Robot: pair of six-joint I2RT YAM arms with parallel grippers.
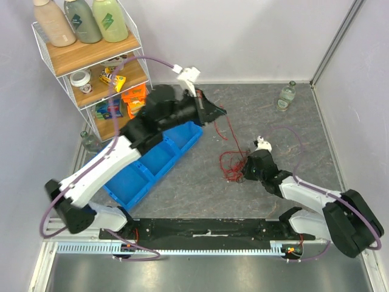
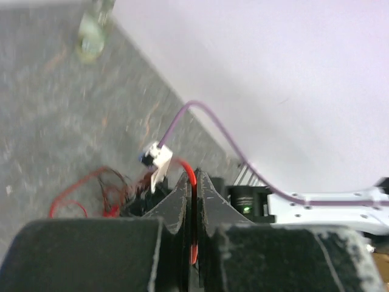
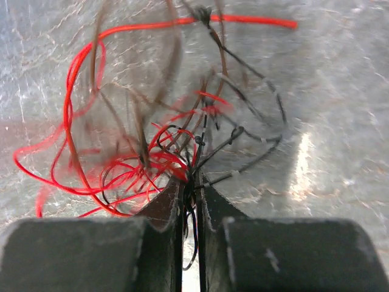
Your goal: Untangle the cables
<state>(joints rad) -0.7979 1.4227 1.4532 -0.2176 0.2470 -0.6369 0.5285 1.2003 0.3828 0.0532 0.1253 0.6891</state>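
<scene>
We see the cables (image 1: 233, 163) as a loose red and black tangle on the table (image 1: 194, 194), near its middle and a little toward the right edge. The bunch rests on the grey surface, with one red strand (image 1: 228, 131) rising out of it toward the far edge.

The left gripper (image 1: 220, 112) hangs above the table toward the middle of the far edge. In the left wrist view its jaws are pressed together on that red strand (image 2: 193, 177), which passes between them; the rest of the tangle (image 2: 109, 190) lies below and well apart.

The right gripper (image 1: 243, 172) sits low at the tangle's near right side. In the right wrist view its jaws are clamped on a few thin black and red strands (image 3: 192, 182) at the edge of the bunch (image 3: 146, 146), whose loops spread out ahead of the fingers; some of them are blurred.

A blue bin (image 1: 159, 159) lies toward the left edge, partly under the left arm. A wire shelf (image 1: 91, 67) stands at the far left corner, and a glass bottle (image 1: 287, 95) stands near the far right corner.
</scene>
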